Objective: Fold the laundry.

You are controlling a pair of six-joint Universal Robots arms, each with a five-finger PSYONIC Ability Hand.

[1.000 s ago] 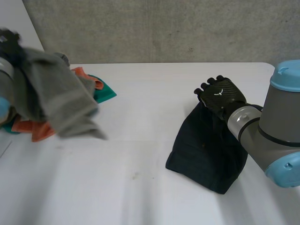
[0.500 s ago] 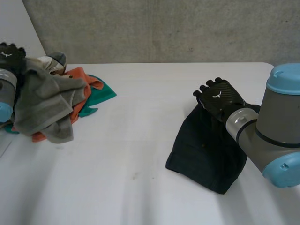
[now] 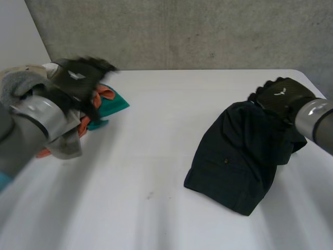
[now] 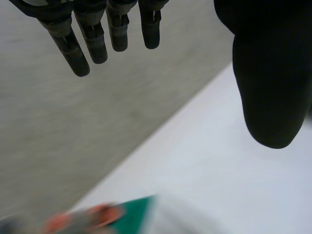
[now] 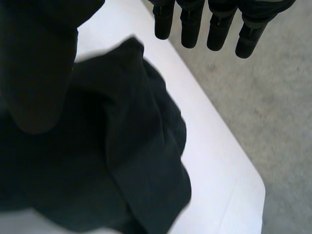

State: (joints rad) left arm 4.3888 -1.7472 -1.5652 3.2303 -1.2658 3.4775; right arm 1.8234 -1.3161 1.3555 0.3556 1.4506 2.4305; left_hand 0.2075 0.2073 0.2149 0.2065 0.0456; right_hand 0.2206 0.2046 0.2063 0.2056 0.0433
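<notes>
A dark navy garment (image 3: 234,156) lies crumpled on the white table (image 3: 156,182), right of the middle. My right hand (image 3: 283,96) hovers at its far right edge with straight fingers (image 5: 190,24) and nothing in it; the garment (image 5: 126,146) lies under its palm. At the far left sits a pile of laundry: a grey cloth (image 3: 67,148), an orange piece (image 3: 86,125) and a teal piece (image 3: 112,104). My left hand (image 3: 78,78) is above this pile, its fingers (image 4: 68,44) spread straight and empty, with the teal piece (image 4: 134,217) beyond its fingertips.
A grey concrete wall (image 3: 182,31) runs behind the table. The table's rounded right corner (image 5: 253,190) lies just beyond the dark garment. Bare tabletop stretches between the pile and the garment.
My left hand let go of the grey cloth, which now lies on the pile, and swung right over it. My right hand slid from the dark garment's top to its far right edge.
</notes>
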